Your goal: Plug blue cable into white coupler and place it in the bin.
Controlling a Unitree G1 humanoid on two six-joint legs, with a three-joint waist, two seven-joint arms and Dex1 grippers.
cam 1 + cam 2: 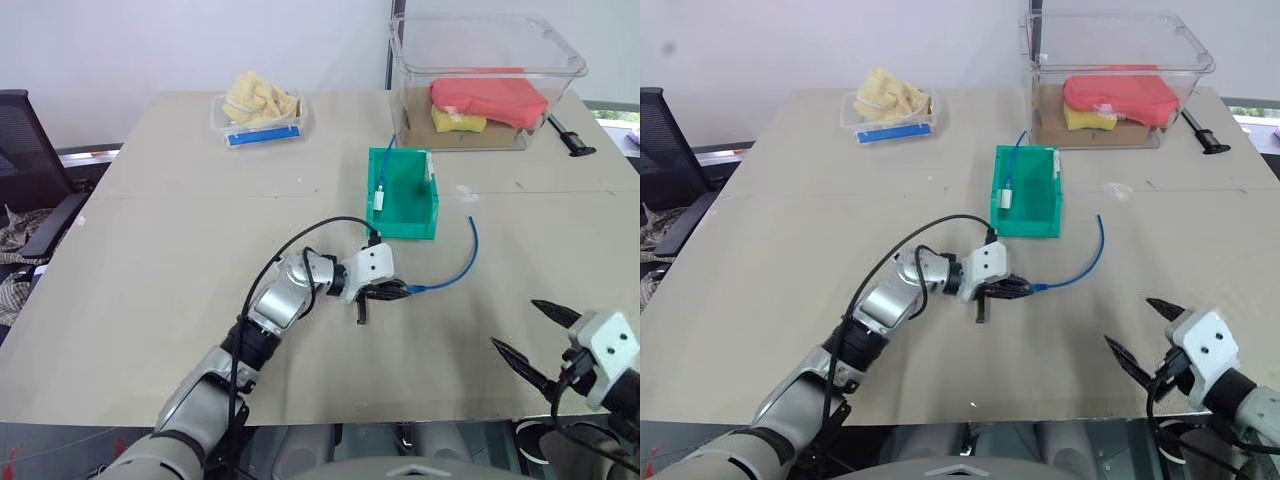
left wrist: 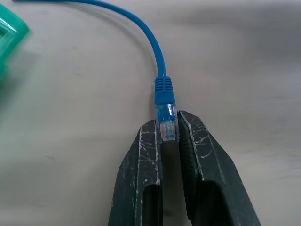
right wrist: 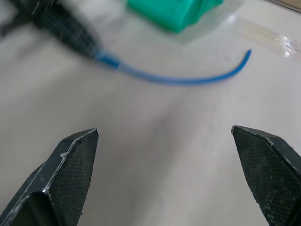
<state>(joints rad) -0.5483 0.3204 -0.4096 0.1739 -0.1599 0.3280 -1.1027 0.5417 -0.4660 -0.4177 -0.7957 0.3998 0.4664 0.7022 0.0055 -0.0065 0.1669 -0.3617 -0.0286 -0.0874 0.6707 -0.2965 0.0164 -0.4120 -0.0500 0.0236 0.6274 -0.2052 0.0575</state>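
The blue cable [image 1: 462, 265] curves across the table in front of the green bin [image 1: 405, 232]. My left gripper [image 1: 395, 291] is shut on the clear plug at the cable's near end, and the plug is pinched between the two black fingertips [image 2: 153, 136] in the left wrist view. The cable's far end lies free to the bin's right. A white coupler [image 1: 378, 200] rests inside the bin against its left wall, with another thin blue cable running from it over the back rim. My right gripper [image 1: 515, 323] hangs open and empty near the table's front right edge.
A large clear tub [image 1: 485, 80] holding red and yellow items stands at the back right, with a black tool [image 1: 570, 135] beside it. A small clear tray [image 1: 258, 115] with a blue strip sits at the back. A black chair [image 1: 25, 150] is on the left.
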